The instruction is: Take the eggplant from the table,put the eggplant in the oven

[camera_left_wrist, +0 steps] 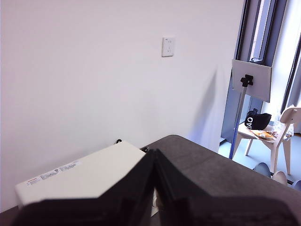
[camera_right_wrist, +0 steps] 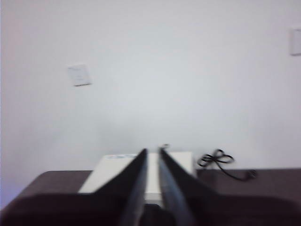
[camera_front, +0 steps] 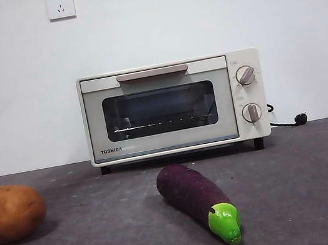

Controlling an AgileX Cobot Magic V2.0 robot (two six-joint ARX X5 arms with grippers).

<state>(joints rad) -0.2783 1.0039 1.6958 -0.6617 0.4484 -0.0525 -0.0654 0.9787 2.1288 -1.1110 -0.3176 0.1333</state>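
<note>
The dark purple eggplant (camera_front: 193, 196) lies on the grey table (camera_front: 302, 187) in front of the oven, its green cap (camera_front: 224, 221) pointing toward the camera. The cream TOSHIBA oven (camera_front: 167, 141) stands at the back with its door closed. Neither gripper shows in the front view. My left gripper (camera_left_wrist: 155, 153) hangs high above the oven's top (camera_left_wrist: 80, 176), jaws together and holding nothing. My right gripper (camera_right_wrist: 152, 151) also sits high, looking over the oven (camera_right_wrist: 113, 172), with only a thin slit between its jaws and nothing in them.
A round orange-brown potato (camera_front: 8, 213) rests on the table at the left edge. The oven's black power cord (camera_front: 288, 121) trails on the table to its right. A white wall with sockets stands behind.
</note>
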